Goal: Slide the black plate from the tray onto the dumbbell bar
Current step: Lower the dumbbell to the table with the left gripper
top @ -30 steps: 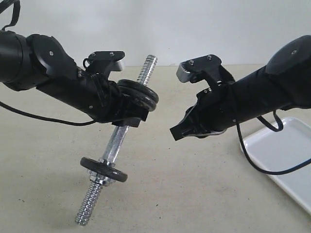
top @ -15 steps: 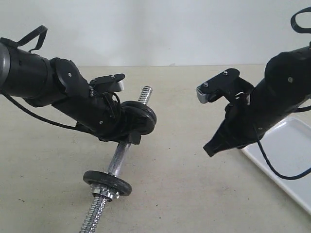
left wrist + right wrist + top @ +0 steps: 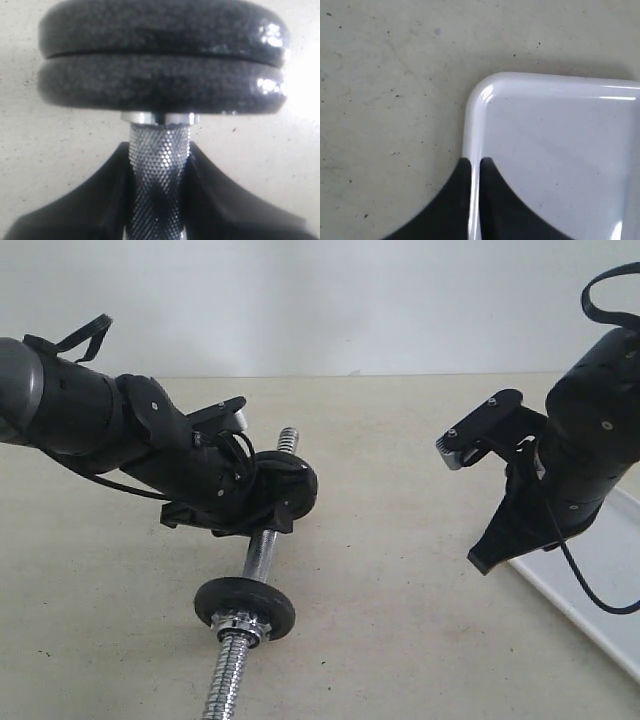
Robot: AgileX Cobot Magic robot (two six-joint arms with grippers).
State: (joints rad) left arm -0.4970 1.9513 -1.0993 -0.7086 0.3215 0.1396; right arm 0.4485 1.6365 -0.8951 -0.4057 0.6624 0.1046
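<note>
Nearest us, the coarse threaded end of the dumbbell bar (image 3: 224,695) points toward the front edge of the beige worktop (image 3: 400,650). Just above it a single black disc (image 3: 245,602) sits on the rod with a chrome nut (image 3: 238,626) against its near face. Farther up the tilted rod, the left pincer (image 3: 159,165) is clenched on the knurled middle of the bar. Its two black fingers (image 3: 100,205) press the steel from either side, so the bar is carried by this grip. We cannot tell whether the near end rests on the worktop. Just beyond those fingers come a chrome collar (image 3: 160,118) and then two discs pressed face to face. The black plate (image 3: 160,30) is on the bar as the one farther from the fingers, and its twin (image 3: 160,82) lies between it and the collar. The two look alike, with a pebbled dull surface, and we make out no lettering on either rim. Past them the far threaded tip (image 3: 288,437) juts out. Well apart to the right, the right pincer (image 3: 482,560) is clamped closed, its fingers together with only a sliver between. It points down beside the rounded corner of the tray (image 3: 610,625). In its wrist view the white rim runs under the fingertips, but we cannot tell whether they touch. A black cable (image 3: 600,285) loops above that arm, and a pale wall (image 3: 350,300) closes the scene behind.
</note>
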